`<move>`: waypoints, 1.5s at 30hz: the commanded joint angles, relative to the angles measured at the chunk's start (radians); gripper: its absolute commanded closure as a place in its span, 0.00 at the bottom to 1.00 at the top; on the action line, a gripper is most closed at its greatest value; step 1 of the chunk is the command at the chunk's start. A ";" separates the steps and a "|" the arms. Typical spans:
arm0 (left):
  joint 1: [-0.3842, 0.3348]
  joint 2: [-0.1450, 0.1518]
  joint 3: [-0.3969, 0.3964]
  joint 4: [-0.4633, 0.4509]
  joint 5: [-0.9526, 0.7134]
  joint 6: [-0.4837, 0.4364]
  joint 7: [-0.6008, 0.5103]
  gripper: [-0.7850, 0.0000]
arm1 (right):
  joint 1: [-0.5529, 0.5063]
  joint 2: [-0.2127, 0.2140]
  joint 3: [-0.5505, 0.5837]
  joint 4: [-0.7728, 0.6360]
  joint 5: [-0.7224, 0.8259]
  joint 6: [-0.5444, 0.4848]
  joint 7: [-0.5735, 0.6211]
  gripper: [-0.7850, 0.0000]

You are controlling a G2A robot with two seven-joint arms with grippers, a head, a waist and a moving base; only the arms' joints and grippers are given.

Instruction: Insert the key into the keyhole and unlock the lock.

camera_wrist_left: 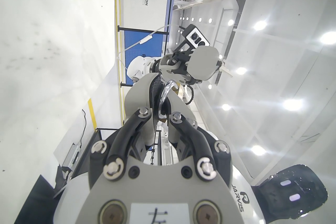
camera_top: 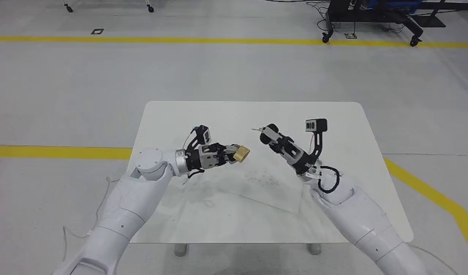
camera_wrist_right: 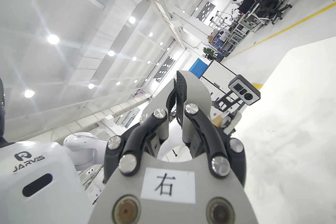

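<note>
We are seeing the left end effector clenching on the padlock and holding it in the air above the white bench. The brass body is sticking out past the fingertips, toward the other arm. In the left wrist view the two fingers of this end effector are pressing together on the silver shackle, which is curving out between them.

The right end effector is hanging over the middle of the bench, facing the padlock and a little farther from the robot. Its fingers are closing on a thin pale sliver, which we are taking to be the key, though it is too small to be sure. The tip is pointing toward the padlock, with a gap between the two, so they are not touching.

In the right wrist view the fingers are lying flat against each other, and the padlock is showing beyond them in the other arm's grip.
</note>
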 commanded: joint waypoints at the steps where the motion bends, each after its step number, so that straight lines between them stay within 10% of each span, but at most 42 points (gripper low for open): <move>1: -0.002 0.000 0.001 0.003 0.007 -0.004 -0.011 1.00 | 0.014 -0.010 -0.018 0.013 -0.021 0.016 -0.005 1.00; 31: -0.006 -0.008 -0.027 0.032 -0.065 0.051 0.092 1.00 | 0.012 -0.017 0.000 -0.001 0.002 0.034 0.194 1.00; 39: -0.021 -0.020 -0.007 0.036 -0.092 0.300 0.277 1.00 | -0.115 -0.003 0.084 -0.118 -0.089 0.236 0.015 1.00; 45: -0.013 -0.035 0.016 0.004 -0.085 0.322 0.426 1.00 | -0.273 0.017 0.168 -0.319 -0.198 0.455 -0.135 1.00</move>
